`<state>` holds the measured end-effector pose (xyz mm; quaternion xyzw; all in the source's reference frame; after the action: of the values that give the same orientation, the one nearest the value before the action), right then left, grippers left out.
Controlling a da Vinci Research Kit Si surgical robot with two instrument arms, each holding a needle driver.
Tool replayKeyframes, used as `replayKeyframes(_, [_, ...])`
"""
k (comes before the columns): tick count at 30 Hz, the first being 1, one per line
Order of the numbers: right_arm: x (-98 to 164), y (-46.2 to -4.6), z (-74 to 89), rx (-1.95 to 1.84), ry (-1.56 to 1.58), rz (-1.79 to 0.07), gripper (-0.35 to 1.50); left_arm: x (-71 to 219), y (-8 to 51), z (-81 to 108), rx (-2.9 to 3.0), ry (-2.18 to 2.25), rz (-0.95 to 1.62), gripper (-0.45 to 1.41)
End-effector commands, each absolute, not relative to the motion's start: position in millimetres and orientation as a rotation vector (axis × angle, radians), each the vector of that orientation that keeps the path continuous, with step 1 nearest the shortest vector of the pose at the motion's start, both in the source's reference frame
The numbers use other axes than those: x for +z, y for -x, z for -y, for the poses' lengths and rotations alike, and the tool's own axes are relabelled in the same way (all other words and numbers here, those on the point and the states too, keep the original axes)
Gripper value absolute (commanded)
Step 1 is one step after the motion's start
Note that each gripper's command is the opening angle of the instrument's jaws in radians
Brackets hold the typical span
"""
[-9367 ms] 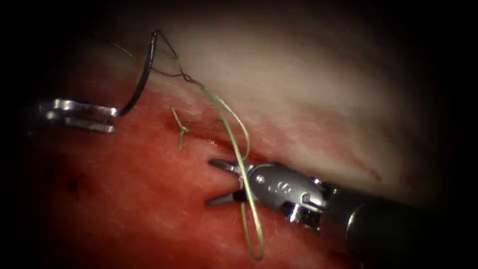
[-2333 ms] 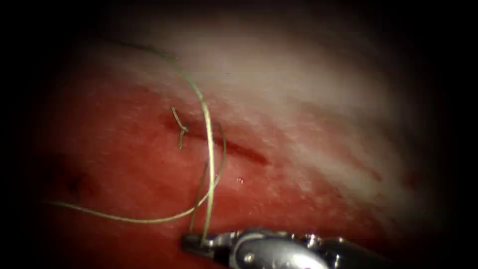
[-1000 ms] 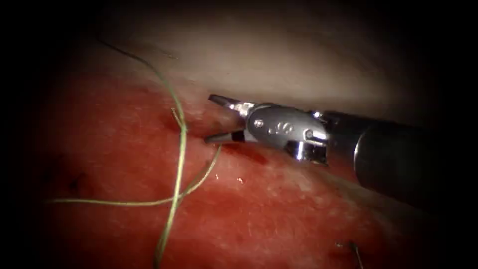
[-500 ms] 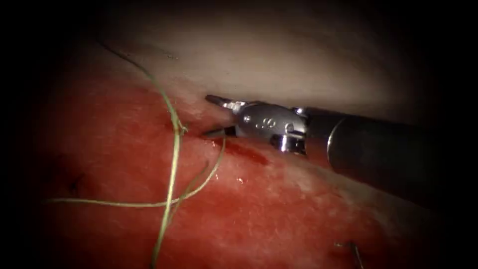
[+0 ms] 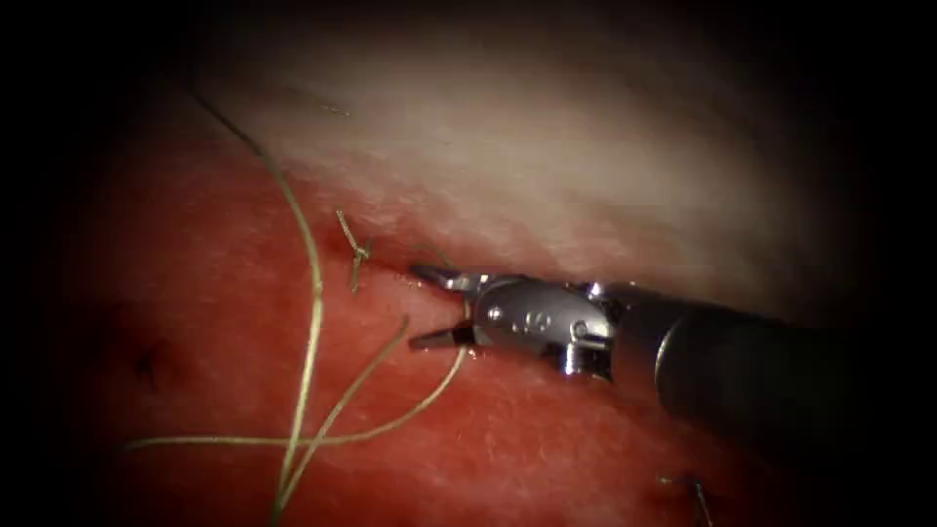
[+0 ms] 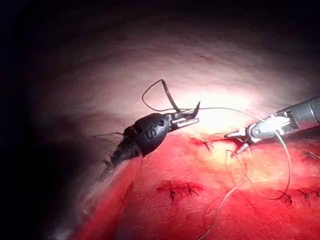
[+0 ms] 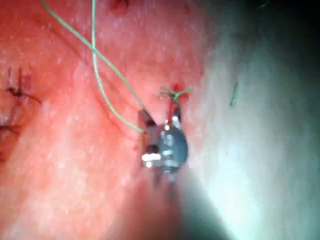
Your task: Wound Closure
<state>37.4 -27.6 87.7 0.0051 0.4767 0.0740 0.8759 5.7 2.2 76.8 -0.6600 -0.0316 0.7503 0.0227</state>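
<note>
Here right end effector (image 5: 429,307) gapes empty over thread (image 5: 310,293); left (image 6: 192,118) clamps needle (image 6: 165,95).

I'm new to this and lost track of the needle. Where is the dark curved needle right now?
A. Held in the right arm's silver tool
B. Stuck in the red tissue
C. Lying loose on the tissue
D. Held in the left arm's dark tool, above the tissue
D: in the left wrist view the dark curved needle sits in the shut jaws of the left arm's dark tool, off the tissue; the right arm's silver tool is open and empty.
</note>
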Motion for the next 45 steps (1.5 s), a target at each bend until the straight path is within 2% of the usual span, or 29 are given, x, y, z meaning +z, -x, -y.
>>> replayKeyframes(1, [88,-38.4,28.2,0.147,-0.015,-1.007,1.01,78,-5.3,-2.4,2.323,2.045,0.096,-0.45])
replayKeyframes(9, [88,-38.8,28.5,0.156,-0.004,-1.025,1.01,78,-5.3,-2.4,2.323,2.045,0.096,-0.45])
replayKeyframes(11, [89,-39.0,28.6,0.164,-0.002,-1.029,0.96,78,-5.2,-2.4,2.323,2.045,0.096,-0.45])
replayKeyframes(12, [89,-39.0,28.7,0.17,-0.002,-1.031,0.81,78,-5.2,-2.4,2.323,2.045,0.095,-0.45])
replayKeyframes(13, [89,-39.0,28.8,0.171,-0.01,-1.043,0.41,78,-5.2,-2.4,2.323,2.045,0.095,-0.45])
replayKeyframes(14, [89,-39.0,28.7,0.185,-0.033,-1.058,-0.35,78,-5.2,-2.4,2.326,2.044,0.098,-0.45])
replayKeyframes(33, [82,-36.7,35.1,0.187,-0.142,-1.124,-0.35,79,-5.3,-2.7,2.328,2.054,0.092,-0.45])
replayKeyframes(45, [74,-38.7,41.7,0.125,-0.17,-1.165,-0.35,79,-5.3,-2.7,2.328,2.055,0.091,-0.45])
